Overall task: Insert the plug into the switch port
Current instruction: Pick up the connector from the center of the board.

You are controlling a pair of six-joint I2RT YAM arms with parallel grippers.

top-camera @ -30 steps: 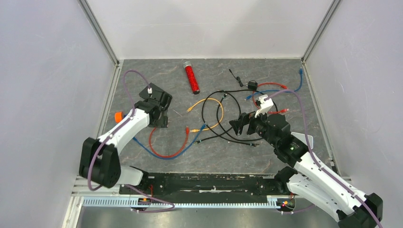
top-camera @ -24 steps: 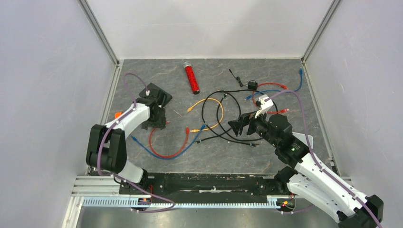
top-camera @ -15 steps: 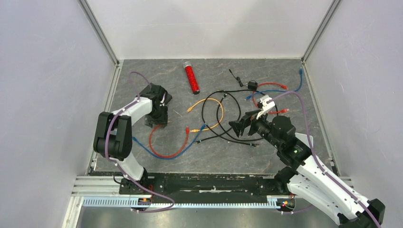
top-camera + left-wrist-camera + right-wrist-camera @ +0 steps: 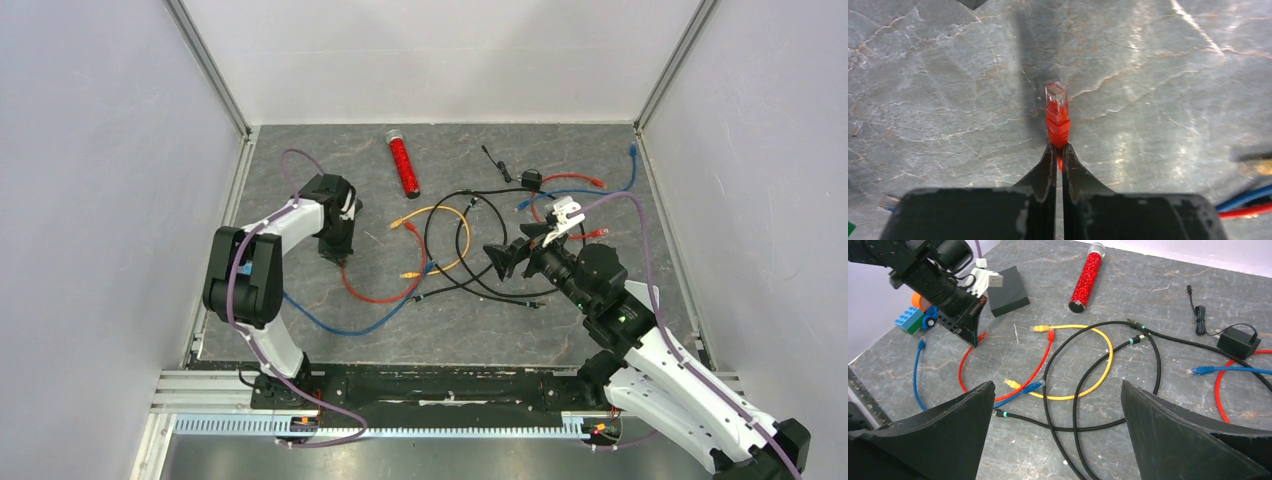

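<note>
Top external view: the left fingers (image 4: 338,245) point down at the far left of the grey marbled counter (image 4: 450,335). A red patch cable (image 4: 380,299) loops away from them to the right, toward a yellow cable (image 4: 445,209). The right fingers (image 4: 503,262) hover mid-counter over looped black leads. Left wrist view: the left fingers (image 4: 1052,160) are pinched shut on the red boot just behind the clear plastic plug (image 4: 1056,96), which juts straight past their tips, close over the counter. Right wrist view: the right fingers (image 4: 948,430) are spread wide and hold nothing. The flat black box (image 4: 1007,289) sits just beyond the left wrist, its sockets not visible from here. Done well, the next move would likely lift the plug clear, square it to one socket and push along its own axis, leaving the cable slack.
</note>
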